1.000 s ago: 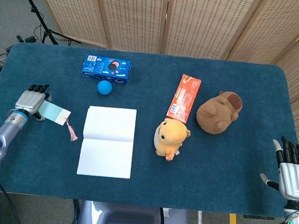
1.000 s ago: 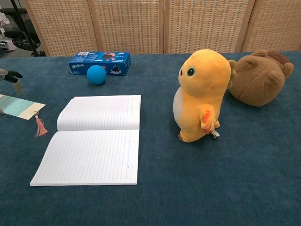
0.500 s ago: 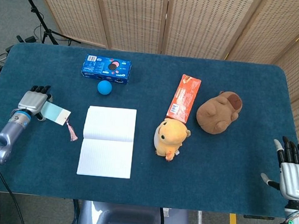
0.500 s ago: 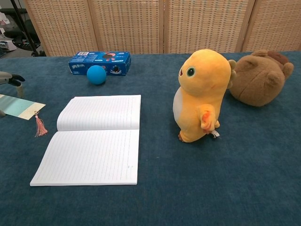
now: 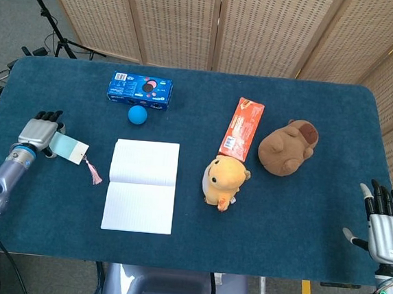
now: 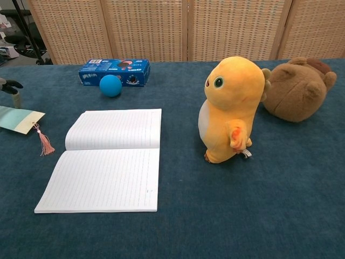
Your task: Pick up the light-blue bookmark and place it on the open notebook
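The light-blue bookmark (image 5: 69, 150) with its pink tassel (image 5: 94, 173) is at the table's left side, and my left hand (image 5: 38, 134) grips its left end. In the chest view the bookmark (image 6: 17, 119) hangs slightly tilted just above the cloth, its tassel (image 6: 43, 143) dangling, with only fingertips (image 6: 11, 85) of that hand showing at the left edge. The open notebook (image 5: 142, 185) lies flat to the right of the bookmark, blank lined pages up, also shown as the notebook (image 6: 108, 159). My right hand (image 5: 384, 229) is held above the table's near right corner, fingers spread, holding nothing.
A blue cookie box (image 5: 139, 90) and a blue ball (image 5: 137, 115) sit behind the notebook. Right of it stand a yellow plush toy (image 5: 225, 180), an orange box (image 5: 243, 128) and a brown plush toy (image 5: 287, 147). The table (image 5: 300, 225) has a dark blue cloth.
The bookmark's right end has come up off the cloth and shifted slightly left with my left hand. The right hand has not moved.
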